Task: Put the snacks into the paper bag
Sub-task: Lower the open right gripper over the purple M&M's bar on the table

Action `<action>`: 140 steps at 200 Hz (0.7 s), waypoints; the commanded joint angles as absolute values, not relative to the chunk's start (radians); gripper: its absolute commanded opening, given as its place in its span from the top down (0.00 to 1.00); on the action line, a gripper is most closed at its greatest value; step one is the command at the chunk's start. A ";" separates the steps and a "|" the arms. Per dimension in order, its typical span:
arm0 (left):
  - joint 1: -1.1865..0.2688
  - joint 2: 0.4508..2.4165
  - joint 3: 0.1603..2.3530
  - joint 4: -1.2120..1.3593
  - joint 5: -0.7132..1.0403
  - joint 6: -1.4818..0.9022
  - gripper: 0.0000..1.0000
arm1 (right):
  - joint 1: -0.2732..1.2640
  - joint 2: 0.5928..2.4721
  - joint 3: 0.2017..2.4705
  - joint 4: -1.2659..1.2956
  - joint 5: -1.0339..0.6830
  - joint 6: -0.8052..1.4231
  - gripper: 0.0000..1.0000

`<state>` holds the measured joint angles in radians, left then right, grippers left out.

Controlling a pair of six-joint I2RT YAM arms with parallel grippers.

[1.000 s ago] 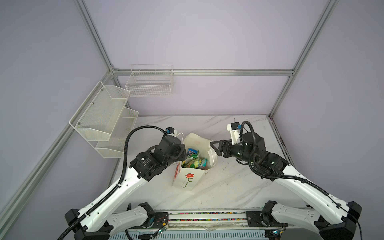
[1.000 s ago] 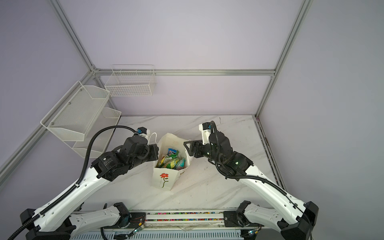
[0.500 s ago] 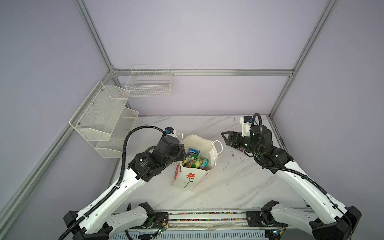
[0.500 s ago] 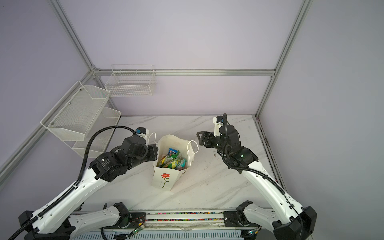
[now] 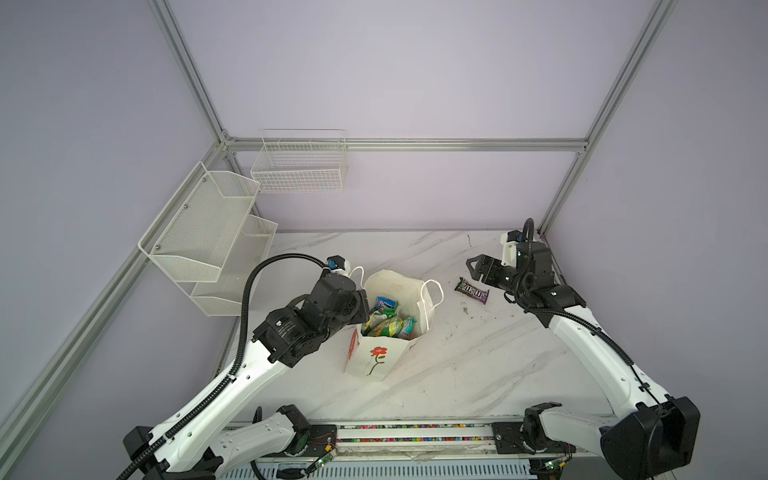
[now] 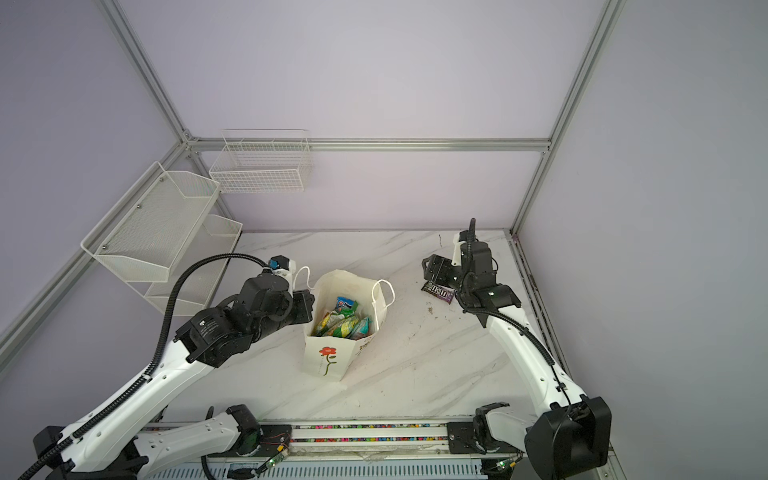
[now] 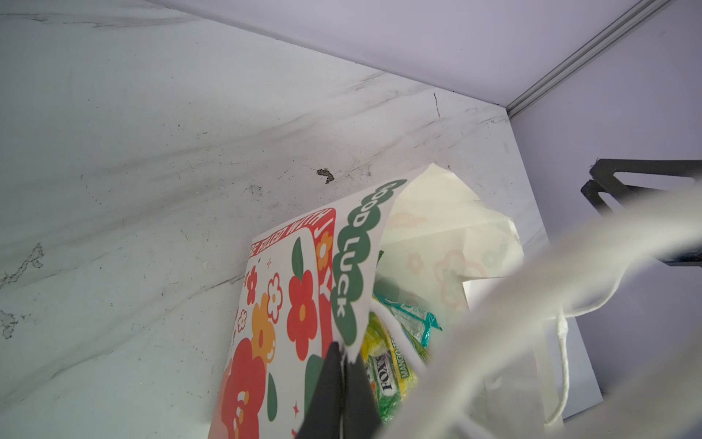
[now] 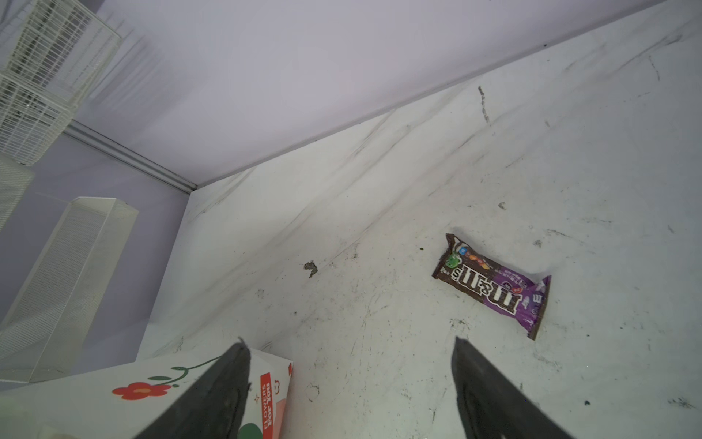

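The white paper bag (image 5: 376, 359) (image 6: 328, 357) with red flower prints stands upright and open mid-table. Inside lie several snacks (image 5: 384, 322) (image 6: 343, 324): green-yellow, teal and blue packets, also seen as packets (image 7: 387, 365) in the left wrist view. My left gripper (image 5: 365, 305) (image 6: 309, 307) (image 7: 343, 351) is shut on the paper bag's (image 7: 296, 304) left rim. A brown-purple M&M's packet (image 5: 471, 290) (image 6: 438, 291) (image 8: 494, 285) lies flat on the table, right of the bag. My right gripper (image 5: 473, 266) (image 6: 428, 266) (image 8: 349, 342) hovers open and empty just beyond the packet, apart from it.
White mesh shelves (image 5: 208, 237) hang on the left wall and a wire basket (image 5: 299, 166) on the back wall. The right wall's frame post (image 5: 557, 195) stands close behind the right arm. A rail (image 5: 415, 432) runs along the table's front edge.
My right arm has swung away from the bag's mouth toward the back right corner, its jaws opening wider. The M&M's packet now shows on the table. The left arm has kept still.
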<state>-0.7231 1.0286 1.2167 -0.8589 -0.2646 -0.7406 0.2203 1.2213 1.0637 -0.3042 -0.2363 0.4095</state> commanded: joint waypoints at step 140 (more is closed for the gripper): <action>-0.715 0.988 1.183 -0.778 -0.263 -0.735 1.00 | -0.060 1.470 0.900 -0.111 -0.426 0.460 0.20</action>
